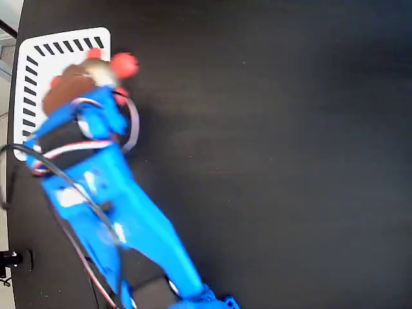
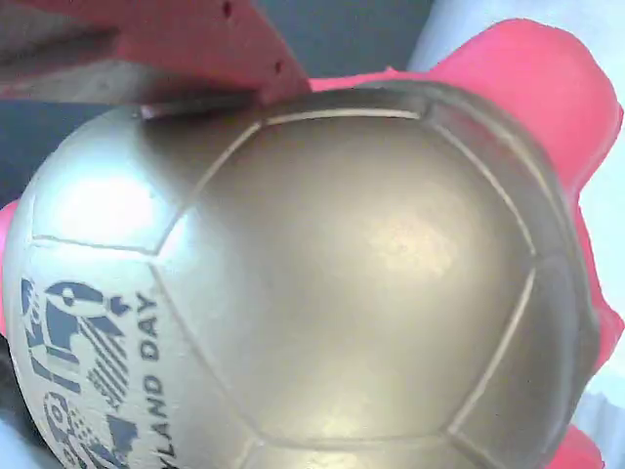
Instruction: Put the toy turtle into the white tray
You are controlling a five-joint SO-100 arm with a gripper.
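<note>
The toy turtle (image 1: 80, 82) is blurred in the fixed view, over the upper right part of the white tray (image 1: 46, 63). Its red head (image 1: 124, 64) sticks out past the tray's right edge over the black table. My gripper (image 1: 93, 87), at the end of the blue arm, is shut on the turtle from below in the picture. In the wrist view the gold shell (image 2: 332, 283) with its dark printed mark fills the frame. A red finger (image 2: 176, 44) presses on the shell's top left, and the other finger is hidden. I cannot tell whether the turtle touches the tray.
The blue arm (image 1: 129, 219) runs from the bottom centre up to the tray, trailing cables (image 1: 38, 154). The black table (image 1: 277, 154) stretches to the right. Its left edge lies just beyond the tray, with a black clamp (image 1: 13, 259) at the lower left.
</note>
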